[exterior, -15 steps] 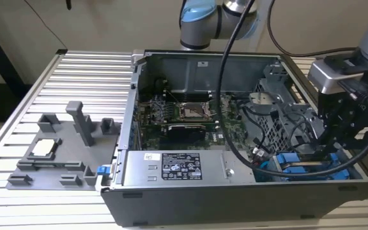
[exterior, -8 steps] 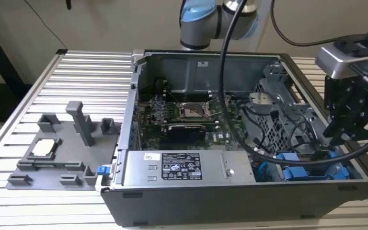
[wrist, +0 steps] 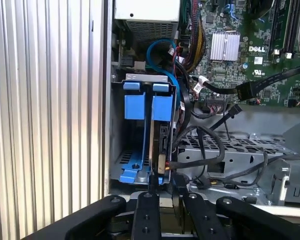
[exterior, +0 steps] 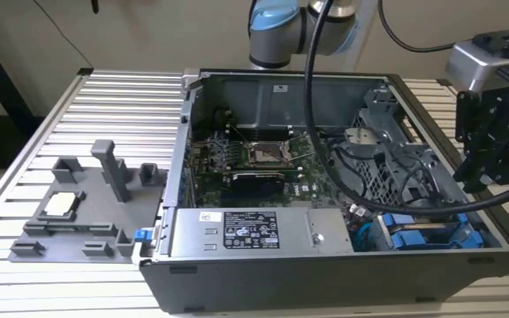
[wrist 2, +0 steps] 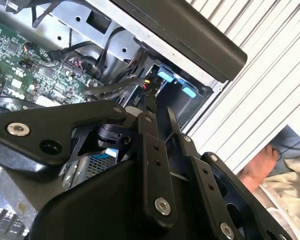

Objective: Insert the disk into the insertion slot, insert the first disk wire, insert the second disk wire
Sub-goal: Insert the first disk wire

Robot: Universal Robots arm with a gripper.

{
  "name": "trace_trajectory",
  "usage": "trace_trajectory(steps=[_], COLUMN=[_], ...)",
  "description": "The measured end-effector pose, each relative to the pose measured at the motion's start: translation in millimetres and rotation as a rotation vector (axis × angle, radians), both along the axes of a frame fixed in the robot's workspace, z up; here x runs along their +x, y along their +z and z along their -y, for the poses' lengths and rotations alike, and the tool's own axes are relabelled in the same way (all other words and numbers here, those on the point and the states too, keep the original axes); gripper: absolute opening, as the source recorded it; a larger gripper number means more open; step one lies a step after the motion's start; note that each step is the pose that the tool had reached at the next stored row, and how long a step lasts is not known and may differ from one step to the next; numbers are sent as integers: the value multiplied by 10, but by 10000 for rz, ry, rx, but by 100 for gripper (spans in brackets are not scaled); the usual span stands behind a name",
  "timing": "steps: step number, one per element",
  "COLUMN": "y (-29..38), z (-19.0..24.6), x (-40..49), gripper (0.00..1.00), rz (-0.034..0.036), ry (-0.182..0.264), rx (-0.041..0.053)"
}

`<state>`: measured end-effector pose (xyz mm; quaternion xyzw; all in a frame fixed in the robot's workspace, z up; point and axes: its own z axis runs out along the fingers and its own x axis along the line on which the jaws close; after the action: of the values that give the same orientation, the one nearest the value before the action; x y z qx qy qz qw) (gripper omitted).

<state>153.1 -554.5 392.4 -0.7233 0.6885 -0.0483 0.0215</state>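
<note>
Disk (wrist: 162, 110) in a bright blue plastic frame stands inside the insertion slot (wrist: 140, 78), a bay of the grey sheet-metal cage in the open black computer case (exterior: 325, 278) on the ribbed aluminium desk (exterior: 122, 106). The black gripper (exterior: 476, 179) hangs above this cage, apart from it. Its jaws stand only a little apart, with nothing seen between them.

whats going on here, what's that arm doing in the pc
A robot arm's gripper hovers above the corner of an open computer case where the drive bay sits. The disk in its blue frame is standing in the bay. A cable end lies right by the disk's edge; whether it is plugged in can't be told.
</note>
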Motion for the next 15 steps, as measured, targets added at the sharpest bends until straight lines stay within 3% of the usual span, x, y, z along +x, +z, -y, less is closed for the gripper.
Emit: trace_trajectory(steps=[2, 7, 9, 13, 15], y=[1, -4, -5, -6, -7], z=[-13, -102, -131, -168, -187], x=[0, -25, -40, -85, -131], gripper=[26, 26, 26, 26, 26], rz=[0, 0, -29, -201, -225], ry=[1, -14, -14, -15, -13], rx=[-4, 43, 137, 336, 452])
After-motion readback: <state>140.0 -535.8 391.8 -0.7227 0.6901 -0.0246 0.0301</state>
